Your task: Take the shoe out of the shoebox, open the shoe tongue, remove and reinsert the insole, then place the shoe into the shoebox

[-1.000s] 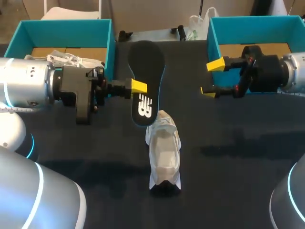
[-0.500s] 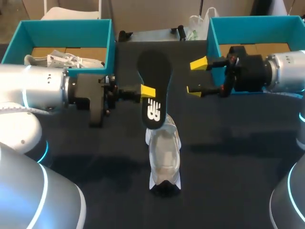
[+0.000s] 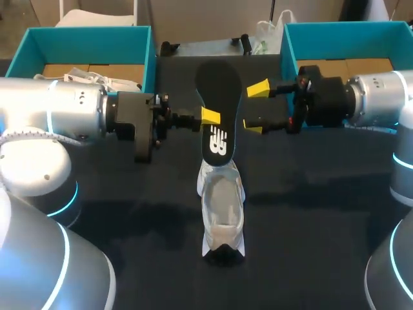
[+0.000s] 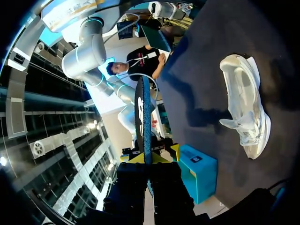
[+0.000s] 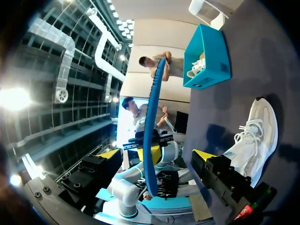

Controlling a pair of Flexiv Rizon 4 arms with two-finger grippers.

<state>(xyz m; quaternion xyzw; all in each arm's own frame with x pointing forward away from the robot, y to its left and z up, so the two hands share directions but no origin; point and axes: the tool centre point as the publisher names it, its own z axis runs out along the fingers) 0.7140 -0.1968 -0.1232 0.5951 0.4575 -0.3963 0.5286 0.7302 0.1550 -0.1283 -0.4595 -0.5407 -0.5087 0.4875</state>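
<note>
My left gripper (image 3: 210, 117) is shut on the left edge of a black insole (image 3: 218, 116), which it holds up over the table with its lower end just above the white shoe (image 3: 222, 206). The shoe stands alone mid-table, its opening facing up. In the left wrist view the insole (image 4: 143, 117) is edge-on, rising out of my left gripper (image 4: 150, 157), and the shoe (image 4: 243, 108) lies off to one side. My right gripper (image 3: 255, 108) is open, close to the insole's right edge. In its own view the insole (image 5: 152, 126) stands ahead of the gap of my right gripper (image 5: 156, 154).
A teal shoebox (image 3: 145, 58) at the back left holds another white shoe (image 3: 90, 81). A second teal shoebox (image 3: 287, 45) stands at the back right, behind my right arm. Dark bare table surrounds the shoe.
My left arm has carried the insole to the right, until it is above the shoe. My right gripper, still open, has moved left toward the insole.
</note>
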